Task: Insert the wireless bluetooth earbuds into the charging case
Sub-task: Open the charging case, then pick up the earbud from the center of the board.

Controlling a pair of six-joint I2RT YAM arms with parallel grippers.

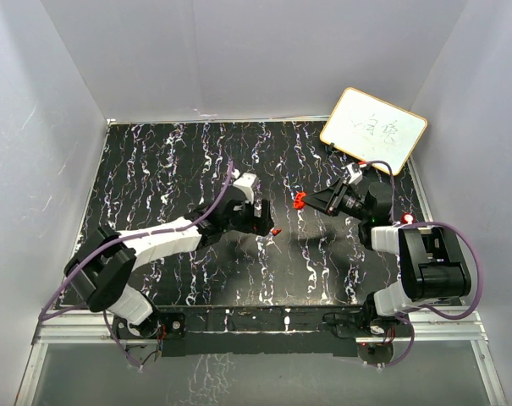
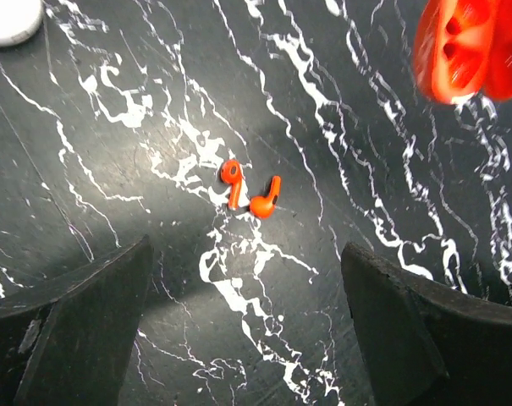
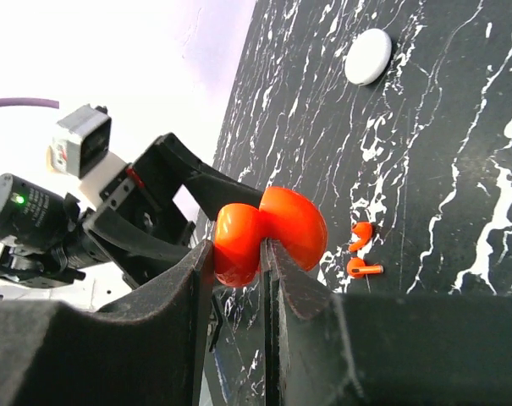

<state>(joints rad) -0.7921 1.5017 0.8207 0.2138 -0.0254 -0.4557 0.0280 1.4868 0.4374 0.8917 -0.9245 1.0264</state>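
The earbuds (image 2: 264, 205) were found on the surface (image 2: 103, 186) below the spread left hand (image 2: 247, 254), the case (image 3: 277, 224) was pinched by the right hand (image 3: 237, 264) at one o'clock, and one of them was best centred before closing.

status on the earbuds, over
Left gripper open, hovering over two tiny red plastic earbuds lying on black marbled table. Right gripper shut on round red plastic charging case, opened. White round disc aside, not blocking.

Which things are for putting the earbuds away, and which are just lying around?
For the job: two red earbuds; open red charging case.
Just lying about: white round disc; whiteboard at the table's far corner.
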